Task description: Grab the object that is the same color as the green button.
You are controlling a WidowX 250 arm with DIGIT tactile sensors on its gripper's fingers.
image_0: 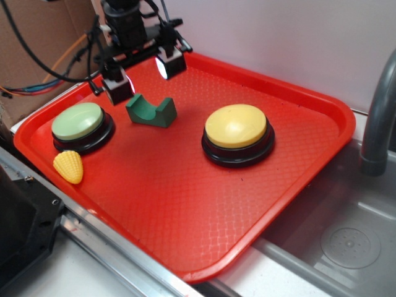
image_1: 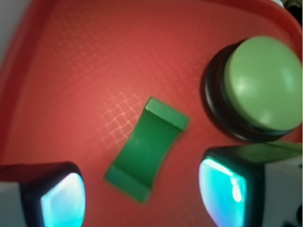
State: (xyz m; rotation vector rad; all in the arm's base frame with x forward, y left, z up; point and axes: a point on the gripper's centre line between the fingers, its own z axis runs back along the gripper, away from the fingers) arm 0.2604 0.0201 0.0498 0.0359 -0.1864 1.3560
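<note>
A small dark green block (image_0: 151, 111) with a half-round notch in its top lies on the red tray (image_0: 185, 204), between the two buttons. The pale-green domed button (image_0: 78, 122) on its black base sits at the tray's left. My gripper (image_0: 143, 75) hovers open just above and behind the block, its two fingers spread wide. In the wrist view the block (image_1: 147, 149) lies slanted below, a little ahead of the gap between the glowing pads (image_1: 64, 201), touching neither. The green button (image_1: 260, 87) shows at the upper right there.
A yellow domed button (image_0: 237, 127) on a black base stands right of centre on the tray. A yellow toy corn cob (image_0: 69, 166) lies at the tray's front left. A metal sink and a grey faucet (image_0: 377, 117) lie to the right.
</note>
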